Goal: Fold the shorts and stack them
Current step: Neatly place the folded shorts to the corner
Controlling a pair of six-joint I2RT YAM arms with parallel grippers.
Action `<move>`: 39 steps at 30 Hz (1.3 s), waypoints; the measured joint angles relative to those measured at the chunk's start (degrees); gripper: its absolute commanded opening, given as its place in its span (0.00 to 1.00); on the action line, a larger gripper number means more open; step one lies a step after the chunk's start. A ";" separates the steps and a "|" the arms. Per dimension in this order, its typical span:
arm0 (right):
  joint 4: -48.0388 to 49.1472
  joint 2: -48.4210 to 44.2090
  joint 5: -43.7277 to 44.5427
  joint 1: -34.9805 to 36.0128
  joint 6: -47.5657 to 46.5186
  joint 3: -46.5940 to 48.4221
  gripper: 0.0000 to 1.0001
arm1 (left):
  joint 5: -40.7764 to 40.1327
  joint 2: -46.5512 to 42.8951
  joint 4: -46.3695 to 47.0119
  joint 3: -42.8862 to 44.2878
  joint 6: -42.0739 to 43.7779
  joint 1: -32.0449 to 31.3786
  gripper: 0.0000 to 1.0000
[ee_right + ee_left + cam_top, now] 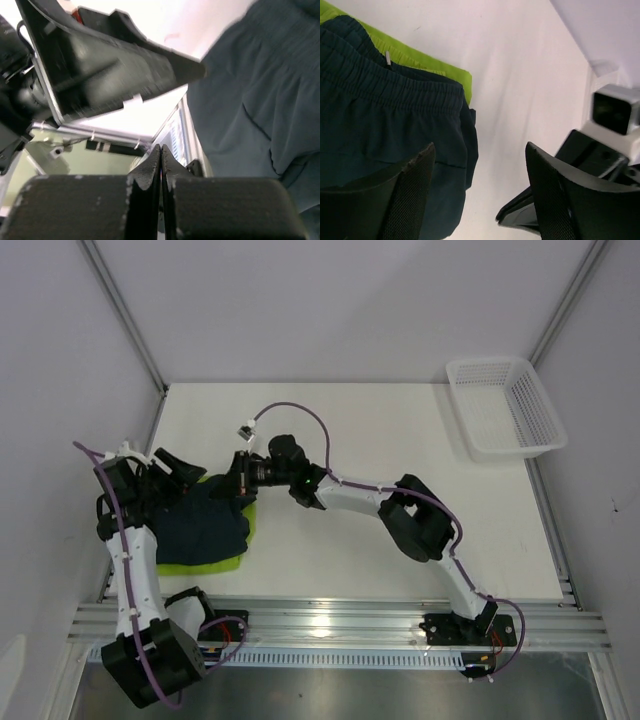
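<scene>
Navy shorts (205, 525) sit folded on top of lime shorts (215, 562), left side of the surface (380, 430), close to the left arm's base. Lime shows only as a strip along the near, right and far edges. Stack looks about done; my guess is this is final tidy-up.

From the left wrist: navy waistband edge (385, 125) runs past the lime corner (420, 57), so the top piece overhangs a bit there.

Left hand (480, 155) is wide, holding nothing. One finger is over navy cloth, the other over bare surface, so it straddles the stack's edge.

Right hand (161, 150) is closed tight, fingers pressed together with no cloth visible between them. It sits at the far right corner of the navy (240, 475), just beside the left hand (175, 475).

Risks as I see them:
- Hands are very near each other; any sideways move could knock them together.
- If the left closes here, it may pinch the navy edge and drag the top layer off square or open the fold.
- The closed right hand could snag the waistband on pulling out and shift the stack.

Basket (505, 405) is well apart, far right corner.
</scene>
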 measured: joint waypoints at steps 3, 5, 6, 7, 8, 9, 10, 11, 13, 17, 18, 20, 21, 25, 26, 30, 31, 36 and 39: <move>2.97 3.06 -2.45 0.39 2.75 0.00 0.00 | 3.87 0.85 4.90 -3.87 -2.69 3.89 0.73; 3.87 4.90 -3.30 0.68 3.85 0.00 0.00 | 5.49 2.51 7.30 -6.45 -4.13 6.80 0.73; 3.91 5.73 -3.56 0.76 4.17 0.02 0.00 | 6.21 3.19 8.59 -7.82 -4.81 8.22 0.74; 3.82 6.58 -3.82 0.85 4.22 0.31 0.00 | 6.58 3.61 9.51 -9.22 -5.46 9.44 0.73; 3.17 7.54 -3.96 0.98 4.20 0.83 0.00 | 6.91 3.76 10.75 -10.67 -6.47 10.58 0.73; 2.27 8.52 -3.93 1.07 4.15 1.38 0.00 | 7.43 3.76 12.13 -12.09 -7.50 11.52 0.73; 1.40 9.27 -3.78 1.07 4.20 1.81 0.00 | 8.09 3.76 14.58 -13.84 -8.87 12.24 0.71; 0.15 10.12 -3.48 1.07 4.17 2.25 0.00 | 8.48 3.78 17.64 -15.76 -10.60 12.68 0.70; -2.64 11.37 -2.75 1.07 4.15 2.51 0.00 | 9.07 4.79 23.82 -19.82 -13.79 12.94 0.69; -7.80 12.87 -0.87 0.98 3.48 2.51 0.00 | 8.09 9.53 34.53 -24.92 -18.62 13.33 0.68; -8.52 13.07 -0.46 0.98 3.30 2.56 0.00 | 7.91 10.60 37.11 -25.57 -19.63 13.42 0.68; -9.42 13.42 0.15 0.72 3.08 2.78 0.00 | 7.72 13.49 42.84 -26.51 -21.64 13.55 0.69; -9.73 13.66 0.44 0.61 3.06 2.93 0.00 | 7.74 15.17 45.62 -26.82 -22.51 13.60 0.69; -9.94 14.84 0.79 0.33 3.08 3.63 0.00 | 8.63 24.79 57.29 -27.80 -26.27 13.68 0.69; -9.86 14.99 0.76 0.28 3.08 3.69 0.00 | 9.27 26.86 60.22 -28.33 -27.26 13.75 0.69; -9.51 15.17 0.74 0.28 3.04 3.93 0.00 | 12.00 33.24 71.47 -30.05 -31.19 14.03 0.71; -9.38 15.15 0.76 0.26 2.99 4.04 0.00 | 12.63 33.42 73.11 -30.18 -31.78 14.08 0.72; -9.07 14.78 0.79 0.02 2.25 4.07 0.00 | 13.99 30.12 74.71 -30.73 -32.28 14.08 0.76; -9.20 13.46 1.01 0.02 1.36 4.07 0.00 | 14.01 23.32 71.10 -30.97 -31.58 14.08 0.80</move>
